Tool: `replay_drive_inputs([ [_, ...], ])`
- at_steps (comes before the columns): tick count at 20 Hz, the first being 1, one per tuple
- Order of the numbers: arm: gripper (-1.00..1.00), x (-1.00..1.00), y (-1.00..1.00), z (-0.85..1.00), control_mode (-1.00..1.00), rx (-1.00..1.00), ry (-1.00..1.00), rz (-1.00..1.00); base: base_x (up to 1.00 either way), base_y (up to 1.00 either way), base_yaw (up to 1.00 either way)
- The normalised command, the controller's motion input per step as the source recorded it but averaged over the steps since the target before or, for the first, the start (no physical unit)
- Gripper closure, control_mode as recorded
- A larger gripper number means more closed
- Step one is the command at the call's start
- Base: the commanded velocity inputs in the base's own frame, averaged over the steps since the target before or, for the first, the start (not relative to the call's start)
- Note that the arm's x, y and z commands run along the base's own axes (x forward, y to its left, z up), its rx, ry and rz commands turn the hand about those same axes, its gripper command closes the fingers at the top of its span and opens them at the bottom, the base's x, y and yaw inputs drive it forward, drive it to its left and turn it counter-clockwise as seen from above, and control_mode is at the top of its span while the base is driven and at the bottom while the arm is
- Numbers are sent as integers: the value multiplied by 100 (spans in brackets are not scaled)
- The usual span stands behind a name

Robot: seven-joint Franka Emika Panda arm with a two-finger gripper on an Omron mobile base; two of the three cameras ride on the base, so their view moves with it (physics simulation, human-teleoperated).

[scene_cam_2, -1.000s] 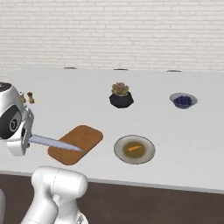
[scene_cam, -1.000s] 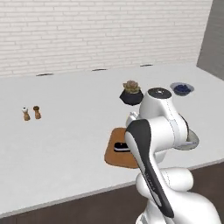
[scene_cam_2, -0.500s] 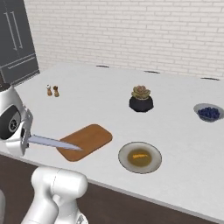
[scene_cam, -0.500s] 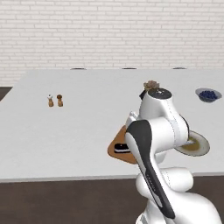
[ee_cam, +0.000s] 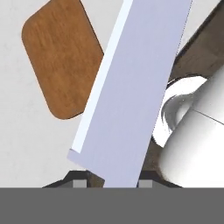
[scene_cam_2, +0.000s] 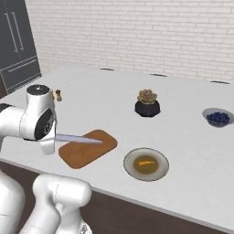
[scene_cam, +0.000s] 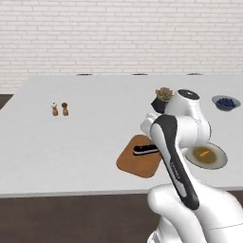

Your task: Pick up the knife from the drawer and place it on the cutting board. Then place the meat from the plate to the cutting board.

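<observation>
**A:** Which step is depicted?

**B:** Transfer of the knife (scene_cam_2: 77,138) to the cutting board (scene_cam_2: 89,148). In the right base view the blade runs level from the hand (ee_cam: 108,177) out above the board's near half, seemingly clear of the wood. In the hand view the two dark fingertips pinch the knife where the handle meets the blade, the pale blade rising away from the lens, with the board up and to the left of it. The drawer lies outside these views.

**A:** And the state of the task overall?

**B:** Judged as early in the middle: knife lifted and carried, not yet set down. The meat (scene_cam_2: 145,161), a small orange piece, sits on the plate (scene_cam_2: 157,172) just beside the board's right end (untouched, as far as can be told).

**A:** What does the next move call for?

**B:** Probably lowering the knife flat onto the board, lengthwise so that it does not overhang, then spreading the fingers. Room should be left for the meat.

**A:** What is obscured?

**B:** In the left base view the arm's own links cover the board's (scene_cam: 137,162) right part and the plate's (scene_cam: 216,162) left edge; a black handle-like shape over the board is presumably the knife (scene_cam: 146,150). The gap between blade and board cannot be gauged. On the bench (scene_cam_2: 192,132) behind stand a potted succulent (scene_cam_2: 147,103), a bowl of blueberries (scene_cam_2: 218,118) and two small shakers (scene_cam: 60,109), none involved.
</observation>
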Motion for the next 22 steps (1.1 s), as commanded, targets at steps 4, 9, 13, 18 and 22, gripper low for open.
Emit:
replay_drive_inputs([
  [4, 100, 99, 10, -46, -100, 0, 6, 9, 0, 0, 0],
  [9, 100, 80, 22, -63, -100, -8, 2, 1, 0, 0, 0],
  [13, 100, 52, 0, -58, -100, -11, 0, 0, 0, 0, 0],
  [18, 100, 45, 0, -37, -100, -6, 1, -3, 0, 0, 0],
  [22, 100, 52, 0, -18, -100, 0, 10, 0, 0, 0, 0],
])
